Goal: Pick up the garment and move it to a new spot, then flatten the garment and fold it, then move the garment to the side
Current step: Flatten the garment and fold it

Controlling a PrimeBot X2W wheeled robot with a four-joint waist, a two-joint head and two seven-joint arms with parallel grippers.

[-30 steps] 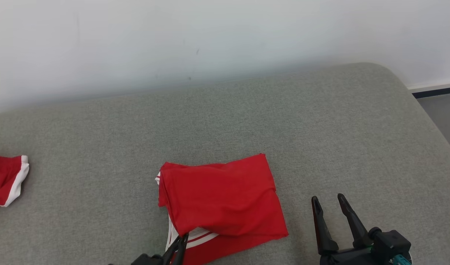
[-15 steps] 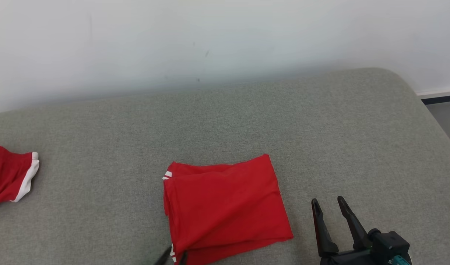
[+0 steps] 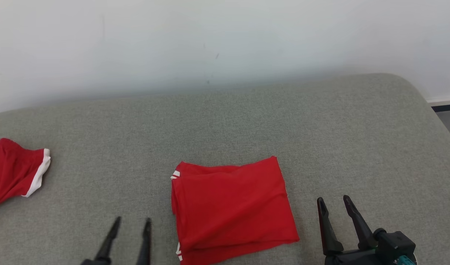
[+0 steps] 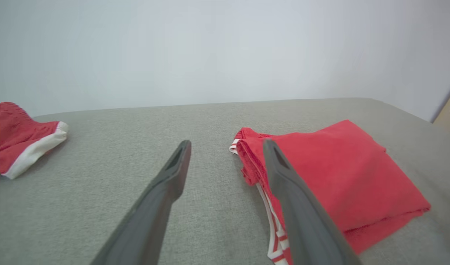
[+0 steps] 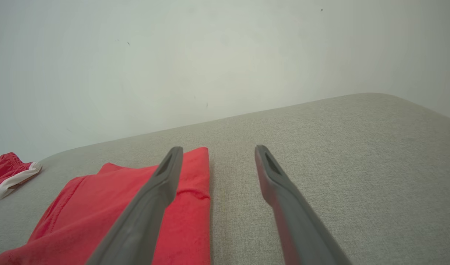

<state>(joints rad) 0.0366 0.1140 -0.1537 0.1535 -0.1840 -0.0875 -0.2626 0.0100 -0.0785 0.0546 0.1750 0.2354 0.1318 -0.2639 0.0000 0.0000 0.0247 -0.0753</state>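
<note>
The garment (image 3: 232, 208) is red with white trim and lies folded into a rough rectangle on the grey cushion, near its front edge. The left wrist view has it (image 4: 343, 180) to the right of the fingers; the right wrist view has it (image 5: 99, 209) at lower left. My left gripper (image 3: 132, 222) stands open just left of the fold, touching nothing, its tips (image 4: 227, 143) apart above bare fabric. On the garment's right, my right gripper (image 3: 334, 201) is open too, with nothing between its fingers (image 5: 214, 149).
A second red garment with a white hem (image 3: 15, 173) lies at the cushion's far left (image 4: 22, 138). The grey cushion (image 3: 247, 117) ends at a white wall behind and rounds off at the right, where floor (image 3: 449, 121) shows.
My left gripper has let go of the garment's front left corner, opened, and drawn back to the left. The folded cloth has settled flat. The camera has shifted a little.
</note>
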